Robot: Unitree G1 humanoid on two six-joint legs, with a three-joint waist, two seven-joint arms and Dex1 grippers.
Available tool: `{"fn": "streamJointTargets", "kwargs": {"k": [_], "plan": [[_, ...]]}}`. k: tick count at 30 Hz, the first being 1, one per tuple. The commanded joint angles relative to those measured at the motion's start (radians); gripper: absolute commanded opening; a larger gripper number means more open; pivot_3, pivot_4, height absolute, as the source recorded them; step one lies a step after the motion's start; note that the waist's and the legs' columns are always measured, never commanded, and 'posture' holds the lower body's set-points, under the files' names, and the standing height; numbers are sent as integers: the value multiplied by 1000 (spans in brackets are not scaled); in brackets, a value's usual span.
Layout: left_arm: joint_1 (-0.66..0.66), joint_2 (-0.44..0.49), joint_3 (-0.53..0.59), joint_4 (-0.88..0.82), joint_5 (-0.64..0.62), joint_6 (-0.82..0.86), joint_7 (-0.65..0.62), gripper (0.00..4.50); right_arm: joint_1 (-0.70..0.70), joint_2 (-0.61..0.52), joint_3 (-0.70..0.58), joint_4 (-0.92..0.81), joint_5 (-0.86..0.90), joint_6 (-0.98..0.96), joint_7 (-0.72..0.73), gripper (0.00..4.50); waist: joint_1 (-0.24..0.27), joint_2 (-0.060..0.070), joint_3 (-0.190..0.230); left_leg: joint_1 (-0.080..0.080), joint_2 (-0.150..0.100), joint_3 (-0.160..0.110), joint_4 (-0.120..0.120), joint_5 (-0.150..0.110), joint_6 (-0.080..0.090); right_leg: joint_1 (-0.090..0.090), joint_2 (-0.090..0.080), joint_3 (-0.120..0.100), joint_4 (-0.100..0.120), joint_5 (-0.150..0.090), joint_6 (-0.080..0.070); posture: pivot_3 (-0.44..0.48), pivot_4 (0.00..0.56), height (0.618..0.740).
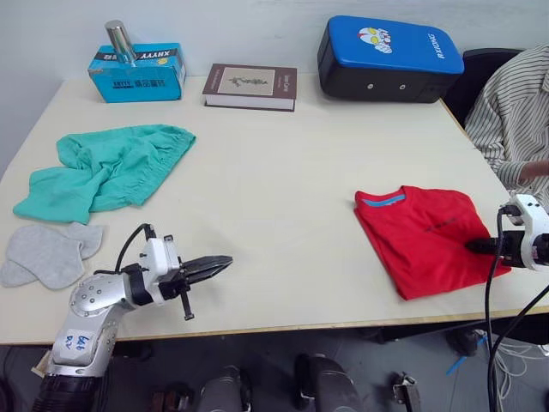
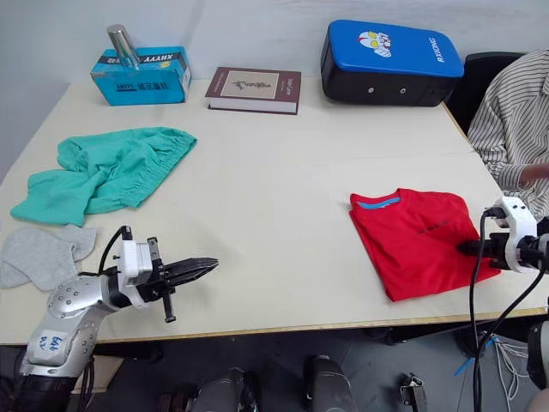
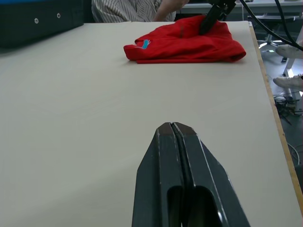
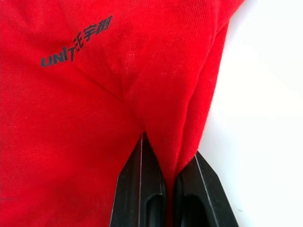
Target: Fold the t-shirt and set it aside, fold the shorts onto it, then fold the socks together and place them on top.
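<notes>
From the head cameras, the t-shirt (image 1: 425, 236) is lying folded into a compact rectangle near the table's (image 1: 283, 172) front right corner, and the right gripper (image 1: 477, 246) is reaching in at its right edge. The shorts (image 1: 107, 170) are sitting crumpled on the far left, with the socks (image 1: 50, 253) just in front of them, near the front edge. The left gripper (image 1: 216, 263) is hovering over bare tabletop, holding nothing.

In the left wrist view, the left gripper's two fingers are pressing flat together, empty, pointing across the table toward the red shirt.

In the right wrist view, the right gripper's jaws are pinching a raised ridge of the shirt's red cloth beside the dark chest lettering.

The shirt step appears to be nearing its end: folding looks done and the setting aside is in hand. The next move likely calls for releasing the shirt cleanly without dragging the fold open, then going for the shorts.
</notes>
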Motion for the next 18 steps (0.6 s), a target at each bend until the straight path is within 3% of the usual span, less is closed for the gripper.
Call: {"fn": "streamJointTargets", "kwargs": {"k": [1,3,6,10,14,18], "plan": [[17,17,42,-23,-45,16,-15,0,12,-15,-43,48,-40,-74,-32,263,0,0,0,0,0,0,0,0,0,0,0,0,0,0,0,0,150,740],[35,29,51,-35,-87,68,-33,0,17,-24,-63,39,-51,-125,-59,757,-3,1,1,0,0,0,0,0,0,0,0,0,0,0,0,0,150,740],[46,41,56,-50,-99,96,-38,585,70,-50,-115,-26,-35,-202,-27,1795,-2,5,3,0,0,0,0,0,-1,-1,0,0,0,0,0,0,150,740],[55,27,73,-60,-98,102,-12,1819,200,-117,-227,-184,12,-284,40,3179,1,14,9,0,0,0,0,0,-1,-1,0,0,1,0,0,0,150,740],[66,13,91,-41,-89,102,13,3065,330,-166,-383,-447,42,-382,13,4500,-6,20,11,0,0,1,-1,1,-1,-1,2,1,1,0,0,0,150,740],[65,16,107,5,-76,81,6,4294,389,-122,-444,-737,70,-416,-25,4500,-19,18,12,4,3,2,-2,2,-5,0,6,4,2,0,0,0,150,740]]}}
